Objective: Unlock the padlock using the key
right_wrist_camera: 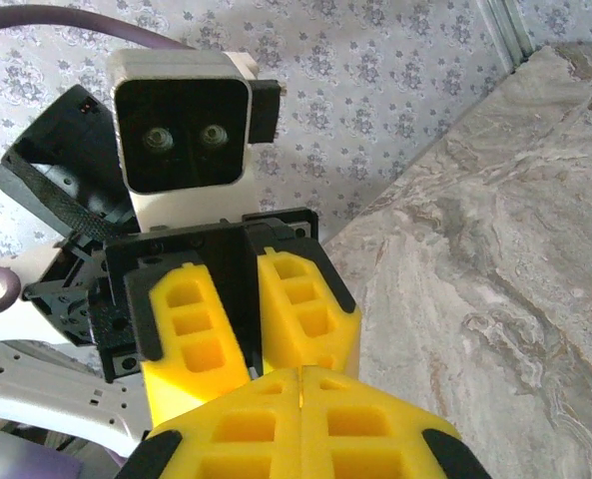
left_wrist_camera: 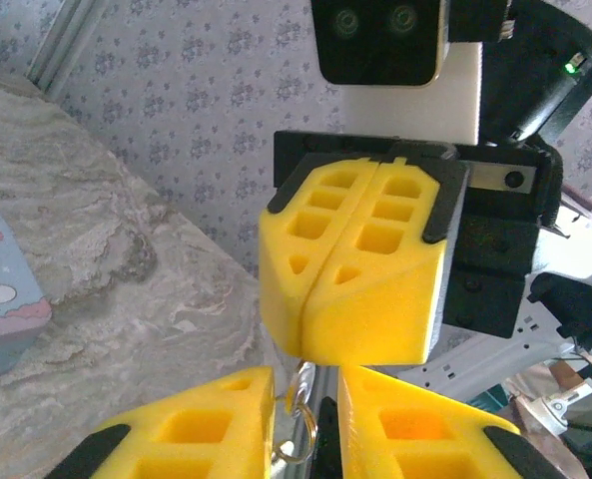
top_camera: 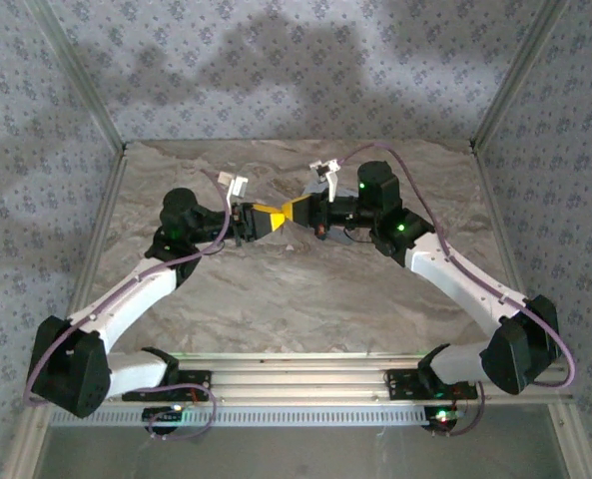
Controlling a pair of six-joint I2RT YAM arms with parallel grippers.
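The left end effector (left_wrist_camera: 305,381) has its yellow foam fingers slightly apart around a thin silver metal piece (left_wrist_camera: 301,377) with a small wire ring (left_wrist_camera: 296,445); I cannot tell whether it grips. The teal padlock cannot be made out, so its look is unknown; it is probably somewhere out of view. At 12 o'clock, tip to tip, the right end effector (left_wrist_camera: 315,334) is pressed closed. A pale blue picture-lid tin (left_wrist_camera: 1,299) lies at 9 o'clock on the marbled bench (left_wrist_camera: 96,230).

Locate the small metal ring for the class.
In the left wrist view, bottom centre, the metal ring sits in the gap between the left gripper's yellow fingers, just below the right gripper's closed fingers.
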